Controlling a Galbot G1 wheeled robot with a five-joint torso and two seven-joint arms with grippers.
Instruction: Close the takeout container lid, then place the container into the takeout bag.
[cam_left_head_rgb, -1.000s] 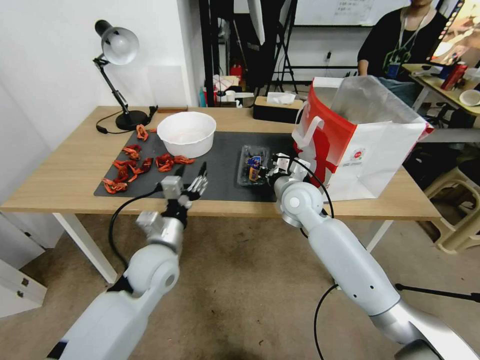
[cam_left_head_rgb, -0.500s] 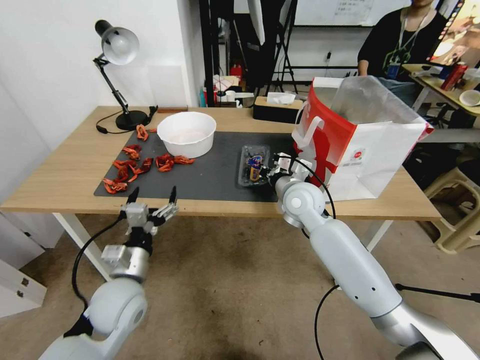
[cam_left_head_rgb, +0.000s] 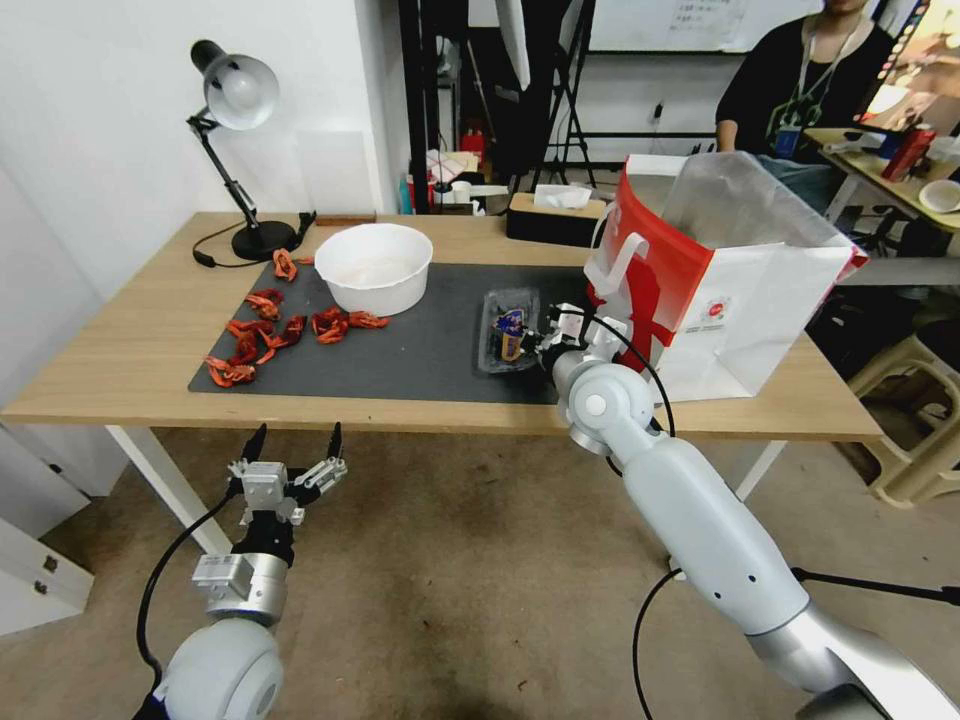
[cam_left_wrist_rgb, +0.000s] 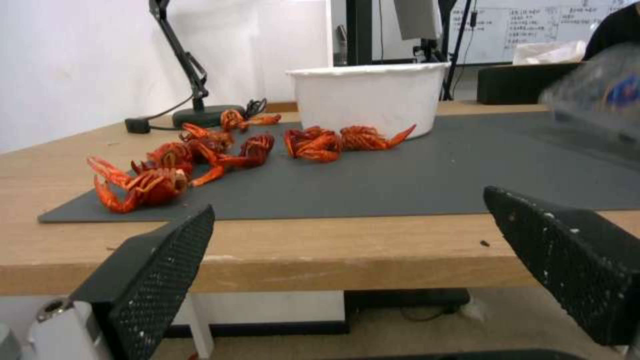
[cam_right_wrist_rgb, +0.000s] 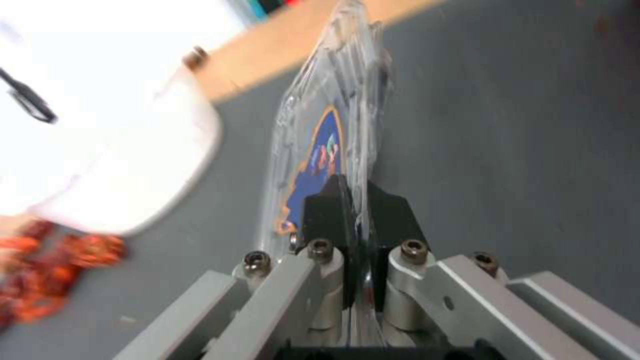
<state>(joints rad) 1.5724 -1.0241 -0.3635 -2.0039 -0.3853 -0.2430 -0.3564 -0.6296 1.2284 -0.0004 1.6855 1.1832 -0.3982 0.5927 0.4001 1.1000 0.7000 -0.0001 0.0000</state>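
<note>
Right wrist view shows the right gripper (cam_right_wrist_rgb: 357, 210) with its two black fingers squeezed tight on the thin edge of the takeout container (cam_right_wrist_rgb: 333, 130). That little box is held above the dark mat (cam_left_head_rgb: 420, 350), just beside the takeout bag (cam_left_head_rgb: 720, 280). To do this well, keep the pinch firm, hold the box level and lift high over the bag's rim. Left gripper (cam_left_head_rgb: 293, 450) hangs spread wide below the table edge (cam_left_head_rgb: 300, 415).

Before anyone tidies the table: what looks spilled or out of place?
Red crayfish lie scattered on the dark mat beside the white bowl, not in it. The right tool pinches the clear box by its edge.
</note>
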